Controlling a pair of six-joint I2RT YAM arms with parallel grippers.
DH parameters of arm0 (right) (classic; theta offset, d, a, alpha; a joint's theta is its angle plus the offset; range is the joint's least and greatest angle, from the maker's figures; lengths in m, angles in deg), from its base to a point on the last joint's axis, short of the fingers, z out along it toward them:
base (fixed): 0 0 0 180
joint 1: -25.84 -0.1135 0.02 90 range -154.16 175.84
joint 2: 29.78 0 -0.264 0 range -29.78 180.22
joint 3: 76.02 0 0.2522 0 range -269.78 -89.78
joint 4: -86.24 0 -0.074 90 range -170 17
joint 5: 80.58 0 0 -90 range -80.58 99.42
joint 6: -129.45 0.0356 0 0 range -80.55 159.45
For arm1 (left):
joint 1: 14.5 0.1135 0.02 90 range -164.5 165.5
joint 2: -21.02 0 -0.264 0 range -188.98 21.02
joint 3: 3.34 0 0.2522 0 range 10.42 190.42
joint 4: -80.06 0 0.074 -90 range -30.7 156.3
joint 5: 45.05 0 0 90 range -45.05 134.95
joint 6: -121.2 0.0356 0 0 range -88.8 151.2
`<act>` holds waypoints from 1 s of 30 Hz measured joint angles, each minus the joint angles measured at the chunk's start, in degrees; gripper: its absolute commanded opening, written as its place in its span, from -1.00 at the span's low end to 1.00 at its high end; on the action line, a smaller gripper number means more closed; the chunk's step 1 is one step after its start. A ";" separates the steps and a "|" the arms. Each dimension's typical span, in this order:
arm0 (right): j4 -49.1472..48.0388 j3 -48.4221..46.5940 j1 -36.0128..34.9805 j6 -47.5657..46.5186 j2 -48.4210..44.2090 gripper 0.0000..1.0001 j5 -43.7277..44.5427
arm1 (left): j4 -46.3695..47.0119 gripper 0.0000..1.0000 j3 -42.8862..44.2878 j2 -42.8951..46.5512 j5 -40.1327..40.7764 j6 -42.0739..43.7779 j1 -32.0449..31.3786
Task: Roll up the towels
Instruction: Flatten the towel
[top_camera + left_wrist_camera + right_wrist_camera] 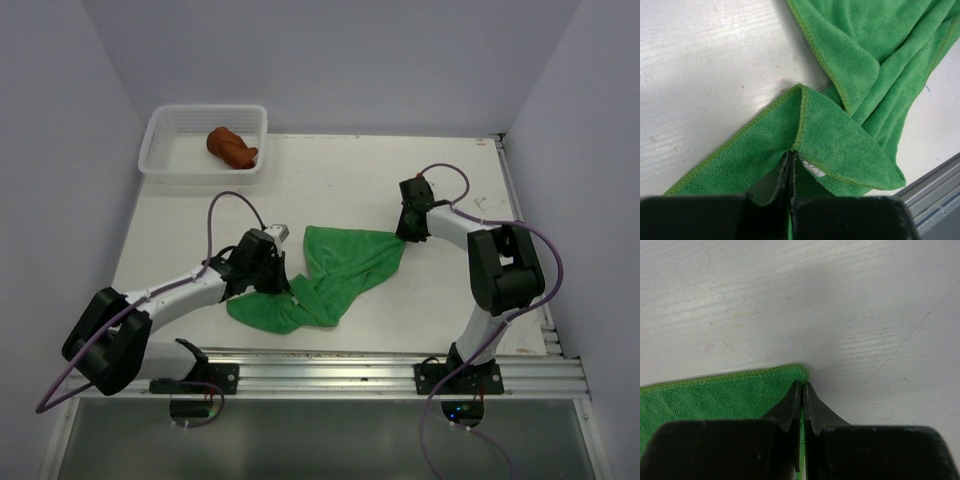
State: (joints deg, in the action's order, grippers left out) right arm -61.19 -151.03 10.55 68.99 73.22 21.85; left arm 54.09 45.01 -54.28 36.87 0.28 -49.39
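A bright green terry towel [340, 265] lies crumpled and twisted on the middle of the white bench [380, 170]. One broad flap spreads toward 2 o'clock and a bunched fold trails toward 7 o'clock, close to the aluminium rail [380, 370] at the near edge.

The left pincer [288, 283] sits at the towel's 9 o'clock side. In the left wrist view its black fingers [785, 185] are pressed together on a stitched hem of the cloth [850, 145], which rises into a small peak right at the tips. A small white tag [812, 170] peeks out just beside them.

The right pincer [405, 238] is at the towel's 3 o'clock corner. In the right wrist view its fingers [790, 410] are squeezed onto the very corner of the green cloth [715, 395], which lies flat on the bench there.

A rust-brown terry towel [232, 148] rests bunched into a compact lump inside the white plastic mesh basket [165, 165]. The basket stands at the bench's 11 o'clock corner, well apart from both arms.
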 measured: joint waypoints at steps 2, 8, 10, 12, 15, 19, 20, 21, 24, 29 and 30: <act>0.00 0.02 0.00 0.02 -0.04 -1.00 -0.02 | -0.44 -1.00 0.87 0.76 0.00 -0.02 0.00; 0.09 0.02 0.13 0.02 -0.20 -1.00 -0.22 | -0.94 -1.00 2.73 2.56 -0.02 -0.52 0.00; 0.28 0.02 0.26 0.02 -0.28 -1.00 -0.57 | -0.96 -1.00 2.75 3.37 -0.15 -1.01 0.00; 0.48 0.02 0.35 0.02 -0.33 -1.00 -0.98 | -0.72 -1.00 2.75 4.26 -0.72 -1.22 0.00; 0.46 0.20 0.46 0.02 -0.44 -1.00 -1.38 | 0.55 -1.00 2.40 4.70 -2.38 -1.64 0.00; 0.07 1.22 0.46 0.04 -1.20 -1.00 -1.70 | 5.38 -1.00 -1.64 4.70 -6.01 -3.06 -0.02; -0.13 1.42 0.48 0.04 -1.31 -1.00 -1.73 | 6.16 -1.00 -3.04 4.68 -6.93 -3.45 -0.02; -0.22 1.57 0.48 0.04 -1.40 -1.00 -1.77 | 7.13 -1.00 -4.48 4.61 -7.78 -3.93 -0.02; -0.31 1.68 0.48 0.04 -1.46 -1.00 -1.88 | 8.79 -1.00 -7.28 4.07 -9.60 -4.63 -0.02; -0.35 1.73 0.59 0.04 -1.49 -1.00 -2.03 | 10.95 -0.61 -8.04 3.34 -10.19 -5.42 0.00; -0.37 1.73 0.59 0.04 -1.51 -1.00 -2.05 | 11.50 -0.36 -8.04 3.34 -10.14 -5.53 0.00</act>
State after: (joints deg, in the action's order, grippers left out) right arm -61.56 -149.31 11.14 69.04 71.72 19.79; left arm 65.59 36.96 -50.94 26.73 -5.25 -49.39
